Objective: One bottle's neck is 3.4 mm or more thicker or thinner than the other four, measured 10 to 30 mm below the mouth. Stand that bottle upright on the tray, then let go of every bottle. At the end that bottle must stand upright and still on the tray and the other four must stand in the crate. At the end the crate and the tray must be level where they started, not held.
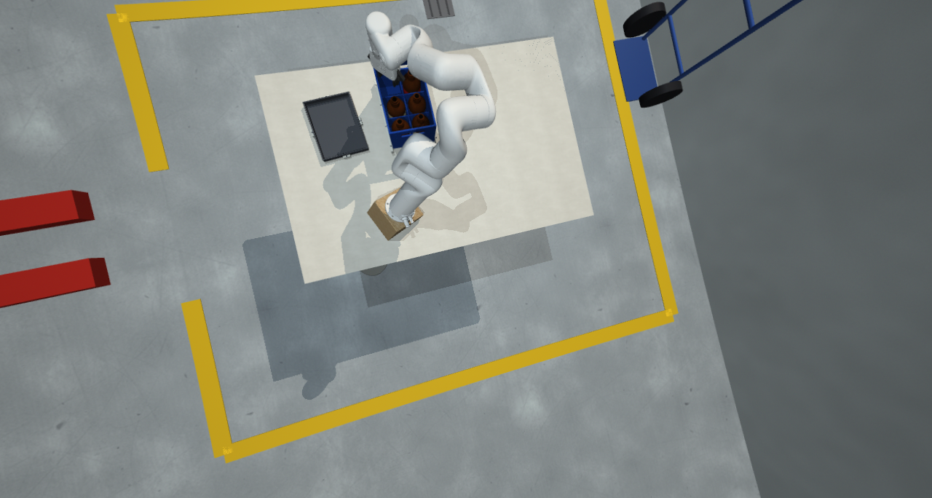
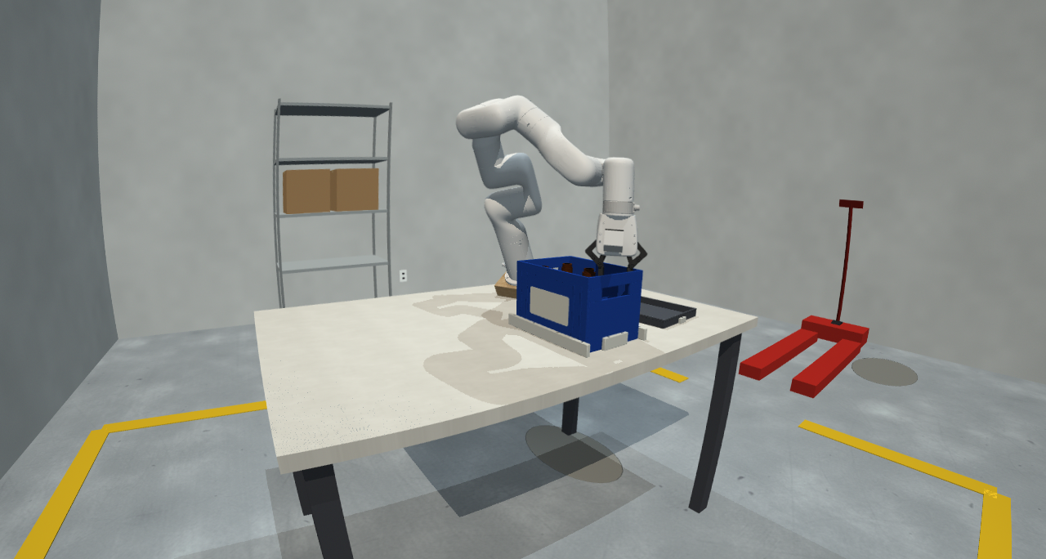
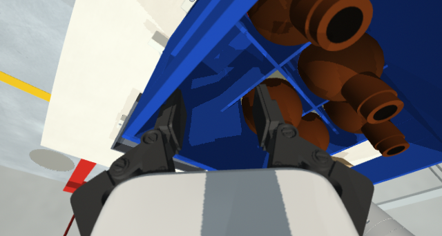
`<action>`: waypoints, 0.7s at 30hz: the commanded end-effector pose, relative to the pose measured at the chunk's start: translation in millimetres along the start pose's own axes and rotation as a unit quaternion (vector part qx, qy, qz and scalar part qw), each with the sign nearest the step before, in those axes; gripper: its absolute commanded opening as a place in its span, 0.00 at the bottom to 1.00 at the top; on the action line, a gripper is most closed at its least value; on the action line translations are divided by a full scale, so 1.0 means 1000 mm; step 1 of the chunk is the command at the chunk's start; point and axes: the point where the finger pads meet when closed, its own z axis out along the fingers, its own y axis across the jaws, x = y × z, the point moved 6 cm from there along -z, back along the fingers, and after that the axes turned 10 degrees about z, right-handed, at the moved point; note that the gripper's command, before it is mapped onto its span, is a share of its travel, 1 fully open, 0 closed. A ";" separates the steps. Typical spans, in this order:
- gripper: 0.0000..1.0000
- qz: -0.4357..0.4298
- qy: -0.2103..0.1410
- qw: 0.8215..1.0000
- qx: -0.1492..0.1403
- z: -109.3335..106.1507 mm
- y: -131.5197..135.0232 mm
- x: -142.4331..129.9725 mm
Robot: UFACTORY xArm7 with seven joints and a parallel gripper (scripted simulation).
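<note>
Where the white arm (image 1: 478,111) (image 2: 556,142) reaches down at the upper middle of the top view, its gripper (image 1: 398,76) (image 2: 615,270) (image 3: 218,99) has its fingers inside the blue crate (image 1: 411,133) (image 2: 610,321) (image 3: 366,170). They stand partly open, gripping nothing, over the bottle-free compartment at the crate's upper left. Toward the right of the wrist view, one finger overlaps a brown bottle (image 1: 395,105) (image 3: 288,103); whether they touch, I cannot tell.

All five bottles are in the crate, in separate compartments. Which neck is the odd one cannot be told. Thin dividers and the high crate walls hem in the fingers, and a large bottle mouth fills the top right of the wrist view.

Left of the crate in the top view, the dark tray (image 1: 335,127) (image 2: 663,311) lies flat on the pale table (image 1: 521,136) (image 2: 365,358) (image 3: 90,91). Low grey stops (image 2: 548,334) line the crate's foot in the exterior view. The arm stands on a wooden block (image 1: 384,224) (image 2: 504,290), below the crate in the top view.

On the floor, a red pallet truck (image 1: 45,212) (image 2: 826,368) sits at right in the exterior view; a blue hand truck (image 1: 635,68) occupies the top view's upper right. A metal shelf unit (image 2: 389,190) stands left of centre in the exterior view.
</note>
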 end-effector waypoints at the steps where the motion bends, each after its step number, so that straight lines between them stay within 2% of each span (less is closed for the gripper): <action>1: 0.65 0.000 0.001 1.000 0.002 -0.002 -0.001 0.000; 2: 0.00 0.000 0.001 1.000 0.002 -0.002 -0.001 0.000; 21: 0.00 0.000 0.001 1.000 0.002 -0.002 -0.001 0.000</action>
